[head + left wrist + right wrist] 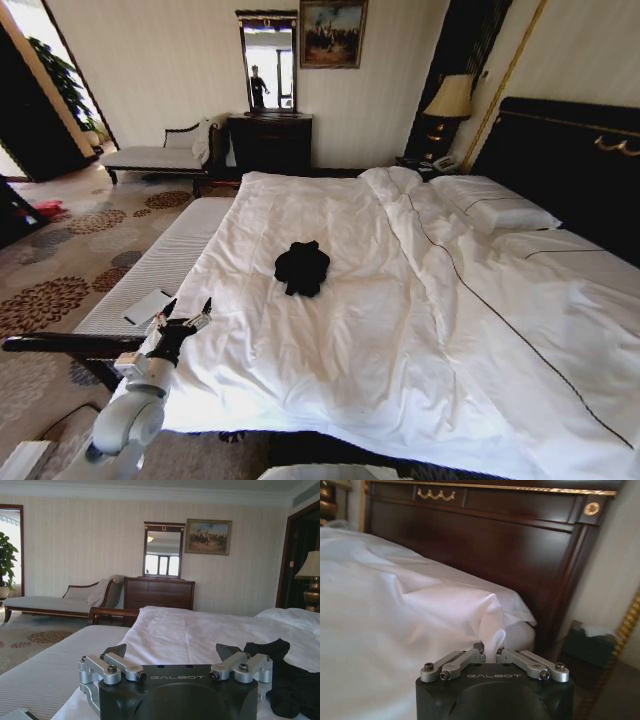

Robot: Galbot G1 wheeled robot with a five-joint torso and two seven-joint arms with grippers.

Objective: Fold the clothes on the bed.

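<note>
T-shirt point(302, 267) sits bunched mid-bed point(330, 360), left gripper point(186, 316) open at the near-left edge, right gripper point(490, 655) pinched closed, so a blind grab could snag duvet.

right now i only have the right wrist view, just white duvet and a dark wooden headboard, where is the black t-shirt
observer: the crumpled black T-shirt lies bunched near the middle of the white duvet, not yet folded.
operator: is the left arm on it
observer: no, the left gripper is over the duvet's edge, beside the pale striped bench, apart from the shirt.
operator: fingers open
observer: yes, the left wrist view shows them spread with nothing between them.
</note>
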